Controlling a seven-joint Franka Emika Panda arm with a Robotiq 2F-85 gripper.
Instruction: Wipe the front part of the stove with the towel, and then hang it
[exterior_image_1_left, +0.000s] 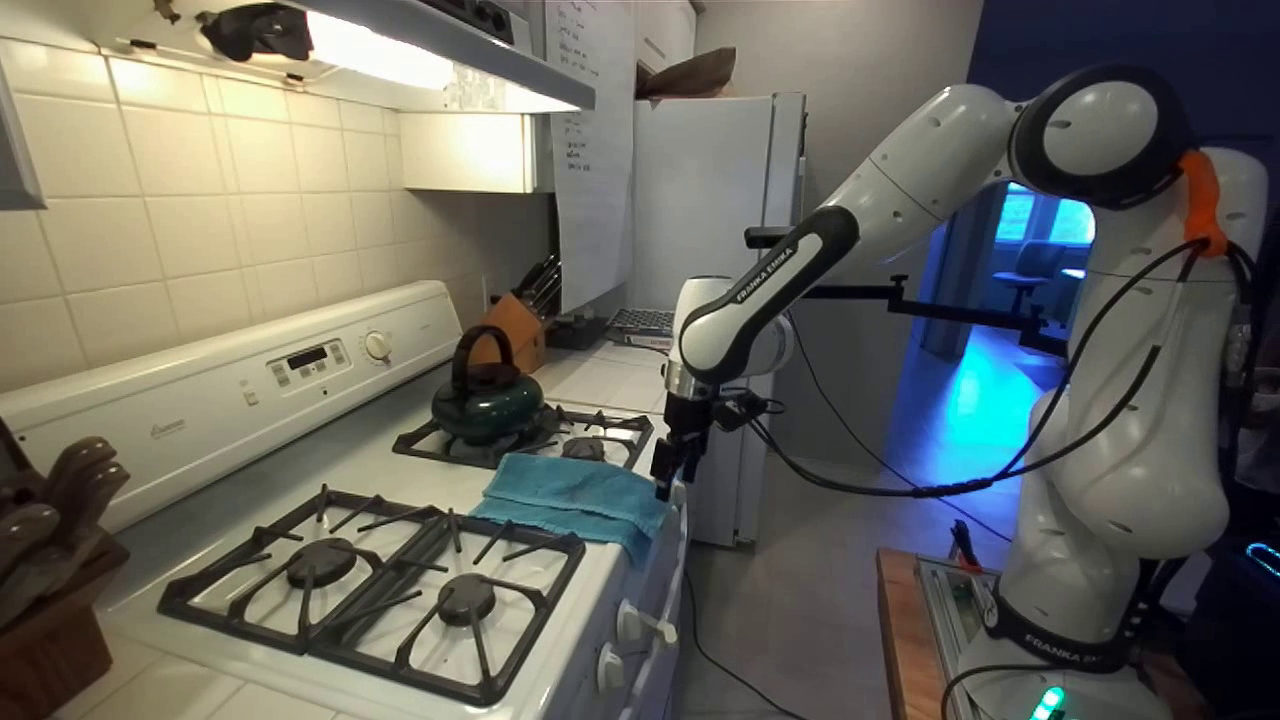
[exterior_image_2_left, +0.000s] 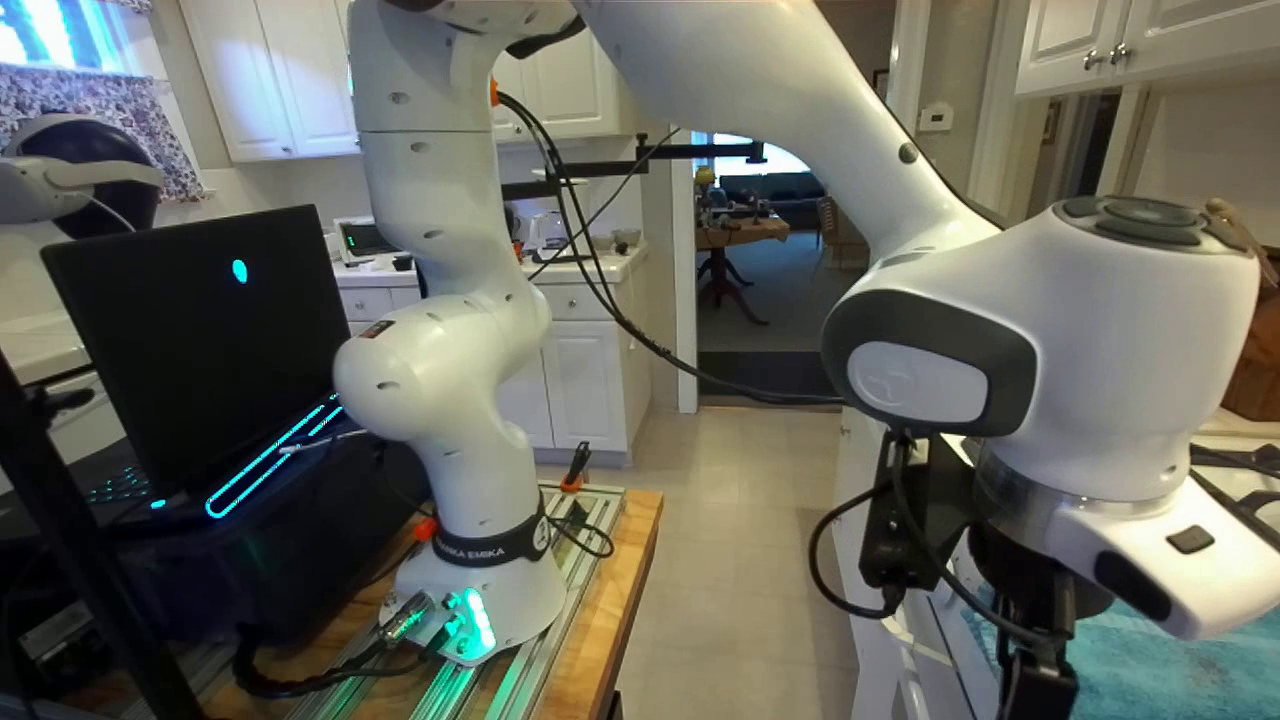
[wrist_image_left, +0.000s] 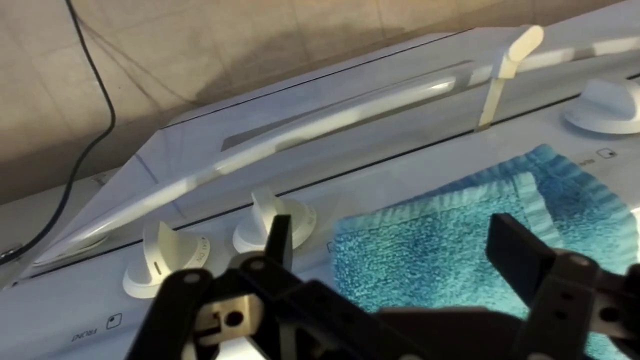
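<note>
In an exterior view the teal-blue towel lies folded between the burner grates of the white stove, its near end drooping over the front edge. My gripper points down at that edge, beside the towel's drooping end. Seen from the wrist, the gripper stands wide open, with the towel below and no cloth pinched. The right-hand finger overlaps the towel in this view; the left-hand one is over a stove knob. A corner of towel also shows behind the arm in an exterior view.
The oven door handle runs along the stove front, with a white latch near it. Knobs stick out from the front panel. A dark green kettle stands on the far grate. A knife block is at the near corner.
</note>
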